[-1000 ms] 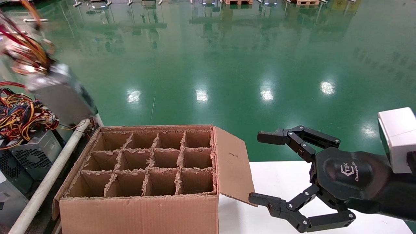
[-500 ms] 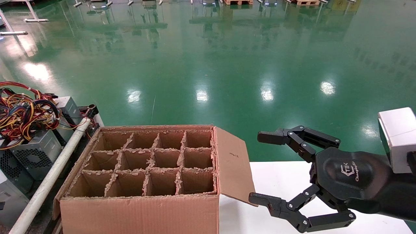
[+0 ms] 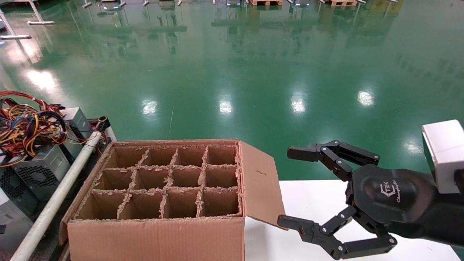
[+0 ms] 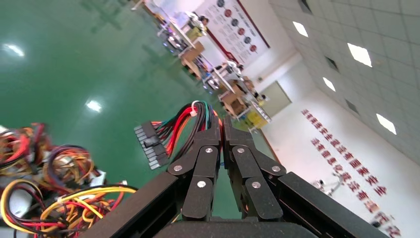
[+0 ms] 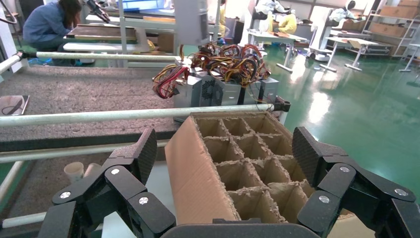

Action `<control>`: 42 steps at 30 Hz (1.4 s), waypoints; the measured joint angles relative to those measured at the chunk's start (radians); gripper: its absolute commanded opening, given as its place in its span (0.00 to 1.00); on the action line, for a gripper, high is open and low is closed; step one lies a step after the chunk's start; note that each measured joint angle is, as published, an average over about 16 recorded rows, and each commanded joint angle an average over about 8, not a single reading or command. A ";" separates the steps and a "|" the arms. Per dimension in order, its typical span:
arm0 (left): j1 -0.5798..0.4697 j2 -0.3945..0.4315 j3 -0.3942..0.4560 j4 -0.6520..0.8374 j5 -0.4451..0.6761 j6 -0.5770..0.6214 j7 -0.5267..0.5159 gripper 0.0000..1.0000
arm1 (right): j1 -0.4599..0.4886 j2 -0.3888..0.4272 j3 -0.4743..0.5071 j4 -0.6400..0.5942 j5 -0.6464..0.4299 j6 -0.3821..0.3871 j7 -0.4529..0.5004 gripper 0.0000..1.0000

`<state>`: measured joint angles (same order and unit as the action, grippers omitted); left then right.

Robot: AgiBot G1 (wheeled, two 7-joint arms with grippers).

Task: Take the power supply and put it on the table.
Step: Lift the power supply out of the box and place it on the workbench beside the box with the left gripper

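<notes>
Power supply gone overhead; left end effector (image 4: 221,130) pinches its cables (image 4: 185,124).

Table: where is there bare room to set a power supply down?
The table shows bare white between the cardboard box flap and the open right gripper, which hovers over much of it. The box cells are empty but narrow. Beside the box's left, the pile of power supplies and cables is crowded. The left gripper is shut.
</notes>
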<state>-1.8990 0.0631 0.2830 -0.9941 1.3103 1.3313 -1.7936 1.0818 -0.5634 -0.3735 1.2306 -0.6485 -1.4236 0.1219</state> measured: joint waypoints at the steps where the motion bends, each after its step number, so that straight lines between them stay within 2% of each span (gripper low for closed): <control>1: -0.002 -0.013 0.000 -0.004 0.003 0.010 -0.009 0.00 | 0.000 0.000 0.000 0.000 0.000 0.000 0.000 1.00; 12: -0.003 -0.119 0.018 -0.031 0.016 0.071 -0.114 0.00 | 0.000 0.000 0.000 0.000 0.000 0.000 0.000 1.00; 20: 0.003 -0.164 0.079 -0.010 0.000 0.091 -0.110 0.00 | 0.000 0.000 0.000 0.000 0.000 0.000 0.000 1.00; 30: -0.003 -0.191 0.213 0.045 -0.060 0.094 -0.032 0.00 | 0.000 0.000 0.000 0.000 0.000 0.000 0.000 1.00; 42: -0.016 -0.221 0.433 0.060 -0.190 0.029 0.045 0.00 | 0.000 0.000 0.000 0.000 0.000 0.000 0.000 1.00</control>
<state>-1.9148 -0.1576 0.7157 -0.9342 1.1203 1.3608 -1.7482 1.0818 -0.5633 -0.3735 1.2306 -0.6485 -1.4236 0.1219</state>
